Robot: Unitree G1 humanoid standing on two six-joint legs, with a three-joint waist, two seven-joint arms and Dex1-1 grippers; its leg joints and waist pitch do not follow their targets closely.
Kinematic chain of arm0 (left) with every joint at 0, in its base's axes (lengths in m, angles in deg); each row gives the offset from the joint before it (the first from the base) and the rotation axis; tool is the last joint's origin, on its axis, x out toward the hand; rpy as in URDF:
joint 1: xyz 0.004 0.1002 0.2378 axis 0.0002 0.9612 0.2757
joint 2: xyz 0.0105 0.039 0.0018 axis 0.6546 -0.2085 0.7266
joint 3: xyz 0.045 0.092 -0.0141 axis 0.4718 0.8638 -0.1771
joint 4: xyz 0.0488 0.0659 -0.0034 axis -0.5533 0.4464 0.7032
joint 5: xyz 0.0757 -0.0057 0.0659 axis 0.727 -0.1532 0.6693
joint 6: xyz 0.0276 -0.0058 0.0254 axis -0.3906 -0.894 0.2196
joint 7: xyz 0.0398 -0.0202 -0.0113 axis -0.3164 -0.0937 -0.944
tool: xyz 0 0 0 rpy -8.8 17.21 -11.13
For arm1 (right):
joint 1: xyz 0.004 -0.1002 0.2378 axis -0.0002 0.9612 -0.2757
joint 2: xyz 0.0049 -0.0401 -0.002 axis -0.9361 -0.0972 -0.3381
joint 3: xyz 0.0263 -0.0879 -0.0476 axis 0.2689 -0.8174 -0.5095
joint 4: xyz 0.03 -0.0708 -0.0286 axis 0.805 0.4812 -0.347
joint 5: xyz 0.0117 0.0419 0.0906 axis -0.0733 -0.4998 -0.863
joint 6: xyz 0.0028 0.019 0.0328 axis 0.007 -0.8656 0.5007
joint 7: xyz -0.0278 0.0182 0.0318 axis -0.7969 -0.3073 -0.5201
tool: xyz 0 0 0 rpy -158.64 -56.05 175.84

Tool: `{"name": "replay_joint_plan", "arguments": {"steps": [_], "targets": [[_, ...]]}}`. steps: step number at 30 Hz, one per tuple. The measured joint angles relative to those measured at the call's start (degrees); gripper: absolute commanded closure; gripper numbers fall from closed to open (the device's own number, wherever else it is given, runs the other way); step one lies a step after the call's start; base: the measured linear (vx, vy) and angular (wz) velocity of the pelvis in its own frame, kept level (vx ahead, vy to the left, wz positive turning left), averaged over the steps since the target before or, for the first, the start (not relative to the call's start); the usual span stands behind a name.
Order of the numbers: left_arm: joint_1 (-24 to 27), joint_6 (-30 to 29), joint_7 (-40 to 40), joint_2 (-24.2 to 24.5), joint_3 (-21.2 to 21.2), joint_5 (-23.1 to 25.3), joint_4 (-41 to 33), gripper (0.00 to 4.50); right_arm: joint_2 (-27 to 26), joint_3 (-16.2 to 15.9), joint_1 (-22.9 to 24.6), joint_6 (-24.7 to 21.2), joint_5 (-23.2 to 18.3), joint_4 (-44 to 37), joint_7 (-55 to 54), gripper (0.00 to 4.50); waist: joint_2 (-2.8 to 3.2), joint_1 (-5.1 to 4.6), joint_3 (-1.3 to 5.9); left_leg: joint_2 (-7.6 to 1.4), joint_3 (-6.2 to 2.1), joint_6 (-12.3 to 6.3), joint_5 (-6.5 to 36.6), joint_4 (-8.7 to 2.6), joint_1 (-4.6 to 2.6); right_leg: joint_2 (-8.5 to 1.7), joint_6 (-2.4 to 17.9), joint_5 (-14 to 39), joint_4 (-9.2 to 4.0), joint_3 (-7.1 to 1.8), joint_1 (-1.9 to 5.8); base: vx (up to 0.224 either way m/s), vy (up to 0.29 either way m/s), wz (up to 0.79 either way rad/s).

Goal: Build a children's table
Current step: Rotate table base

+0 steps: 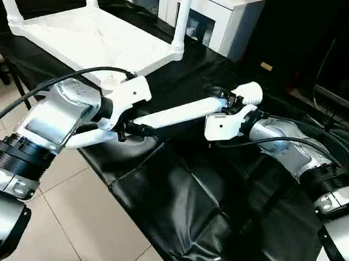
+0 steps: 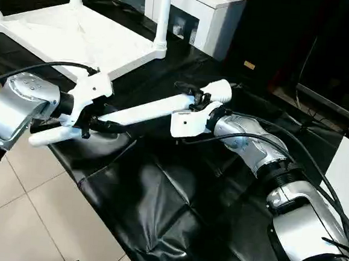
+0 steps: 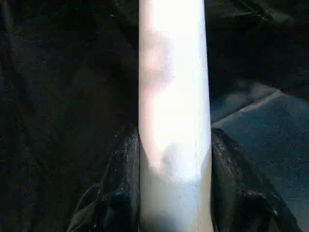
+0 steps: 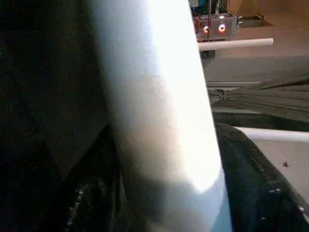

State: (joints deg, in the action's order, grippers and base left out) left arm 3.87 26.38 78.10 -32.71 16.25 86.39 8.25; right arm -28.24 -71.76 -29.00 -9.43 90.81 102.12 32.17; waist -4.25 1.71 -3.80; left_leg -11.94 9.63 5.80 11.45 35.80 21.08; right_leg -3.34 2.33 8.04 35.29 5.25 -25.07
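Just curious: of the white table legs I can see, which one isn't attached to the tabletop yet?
The leg held between both grippers, lying nearly level above the black sheet. The others stand upright in the tabletop's corner sockets.

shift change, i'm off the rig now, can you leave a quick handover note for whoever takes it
Left claw: shut on the loose leg, near its lower end.
Right claw: around the same leg's upper end; grip unclear.
Tabletop: upside down on the black cover, far left.
Done: at least two legs standing in corner sockets.
Left: seat this leg in the near empty socket.
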Motion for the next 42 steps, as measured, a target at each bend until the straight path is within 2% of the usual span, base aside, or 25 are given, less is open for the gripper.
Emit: {"name": "replay_joint_plan", "arguments": {"steps": [2,9,16,21,23,24,26,27,29,31,32,34,36,37,39,42], "targets": [[-0.03,0.18,-0.40,-0.46,0.08,0.15,0.58,2.31,0.00,0.00,0.04,-0.15,0.06,0.23,0.32,2.23,-0.01,0.01,0.00,0.01,0.00,0.00,0.00,0.01,0.01,0.00,0.00,0.00,0.00,0.00,0.00,0.000,0.000,0.00],[-1.58,1.14,-4.64,-2.08,-3.94,-1.66,1.01,1.81,-0.03,1.04,2.08,-1.82,-1.05,1.95,0.61,2.53,-0.05,0.03,0.02,0.01,0.00,-0.02,0.01,0.05,0.01,-0.02,0.00,0.00,-0.01,0.01,-0.01,0.000,0.000,0.00],[-5.20,1.25,-13.76,-3.91,-17.03,-5.80,3.85,1.72,0.28,1.29,2.49,-2.70,-1.28,3.57,1.62,2.66,-0.06,-0.20,0.03,0.03,0.00,-0.01,0.01,0.10,0.02,0.04,0.00,0.00,0.01,0.04,-0.02,0.000,0.000,0.00],[-9.99,12.06,-22.07,-4.73,-28.43,-11.16,7.41,1.72,0.01,1.52,2.49,-4.52,-2.00,4.60,0.91,2.66,-0.23,-0.13,-0.01,0.01,-0.04,-0.06,0.04,0.16,0.05,0.04,0.00,0.00,-0.05,0.10,-0.02,0.000,0.000,0.00],[-11.20,13.93,-23.09,-4.36,-31.26,-12.50,7.13,1.72,-0.24,2.79,2.48,-5.46,-2.72,5.49,0.76,2.66,-0.24,-0.09,-0.01,0.01,-0.03,-0.11,0.07,0.15,0.05,0.03,-0.01,0.00,-0.06,0.09,-0.02,0.000,0.000,0.00],[-11.32,14.37,-24.51,-4.37,-32.77,-12.97,6.92,1.72,-1.14,4.72,2.49,-6.46,-4.60,6.19,0.76,2.66,-0.26,-0.09,0.01,0.00,-0.02,-0.12,0.07,0.16,0.05,0.03,-0.01,0.01,-0.05,0.09,-0.02,0.000,0.000,0.00],[-11.13,14.65,-28.52,-3.95,-35.00,-12.20,6.98,1.72,-3.62,10.66,2.50,-9.41,-11.28,6.51,1.33,2.66,-0.38,-0.09,-0.04,-0.02,0.00,-0.11,0.07,0.16,0.04,0.03,-0.01,0.01,0.00,0.08,-0.06,0.000,0.000,0.00],[-9.90,14.93,-31.03,-3.28,-35.27,-10.37,6.82,1.72,-6.08,16.27,2.56,-12.03,-18.49,6.28,2.87,2.66,-0.43,-0.15,-0.01,-0.07,0.00,-0.11,0.07,0.16,-0.02,0.03,-0.01,0.01,0.04,0.08,-0.05,0.000,0.000,0.00],[-7.36,15.13,-33.06,-3.18,-35.02,-8.34,6.52,1.72,-7.42,21.92,2.58,-15.11,-26.23,5.56,4.81,2.67,-0.48,-0.05,0.01,-0.15,0.01,-0.11,0.06,0.15,-0.01,0.02,-0.01,0.01,0.01,0.07,-0.04,0.000,0.000,0.00],[-3.23,15.07,-35.31,-3.51,-33.99,-6.07,5.52,1.72,-9.62,28.50,4.17,-20.99,-35.00,2.64,5.56,2.67,-0.80,0.28,0.15,-0.20,0.00,-0.11,0.06,0.16,-0.01,0.02,0.00,0.02,0.02,0.10,0.00,0.000,0.000,0.00],[-0.11,15.34,-36.98,-4.76,-33.35,-4.79,3.42,1.72,-11.72,32.62,5.88,-25.05,-40.56,-0.76,5.23,2.67,-0.87,0.35,0.25,-0.21,0.02,-0.12,0.07,0.06,-0.08,0.01,0.00,0.02,-0.08,0.09,0.11,0.000,0.000,0.00],[5.99,15.57,-38.97,-8.56,-31.08,-3.25,1.79,1.72,-14.41,38.00,9.64,-30.77,-49.28,-4.89,4.09,2.67,-1.01,0.98,0.31,-0.19,0.05,-0.19,0.10,0.12,0.00,-0.06,0.03,0.02,-0.11,0.09,0.15,0.000,0.000,0.00],[9.95,16.04,-41.13,-12.84,-28.77,-2.52,1.46,1.72,-16.55,40.42,12.91,-33.16,-53.87,-7.66,2.69,2.68,-1.07,1.43,0.27,-0.19,0.09,-0.30,0.04,0.19,0.11,-0.08,0.20,-0.09,-0.10,0.04,0.12,0.000,0.000,0.00],[12.18,17.65,-43.55,-16.45,-27.61,-1.73,1.14,1.72,-18.49,41.61,16.13,-33.65,-56.35,-11.10,1.60,2.68,-1.06,1.70,0.27,-0.18,0.09,-0.31,0.05,0.19,0.14,-0.08,0.21,-0.10,-0.14,0.04,0.12,0.000,0.000,0.00],[14.58,20.35,-46.22,-20.77,-25.43,-1.59,1.01,1.72,-21.07,41.70,21.12,-34.24,-58.74,-16.45,0.34,2.68,-0.92,1.74,0.22,-0.18,0.07,-0.29,0.03,0.13,0.16,-0.07,0.07,-0.03,-0.17,0.07,0.12,0.000,0.000,0.00],[15.52,22.11,-48.31,-23.16,-24.16,-1.51,1.02,1.72,-21.91,40.85,26.48,-34.48,-58.68,-22.75,0.11,2.68,-0.63,1.89,0.21,0.07,0.18,-0.35,0.02,0.08,0.20,-0.20,-0.10,0.06,-0.16,-0.18,0.16,0.000,0.000,0.00]]}}
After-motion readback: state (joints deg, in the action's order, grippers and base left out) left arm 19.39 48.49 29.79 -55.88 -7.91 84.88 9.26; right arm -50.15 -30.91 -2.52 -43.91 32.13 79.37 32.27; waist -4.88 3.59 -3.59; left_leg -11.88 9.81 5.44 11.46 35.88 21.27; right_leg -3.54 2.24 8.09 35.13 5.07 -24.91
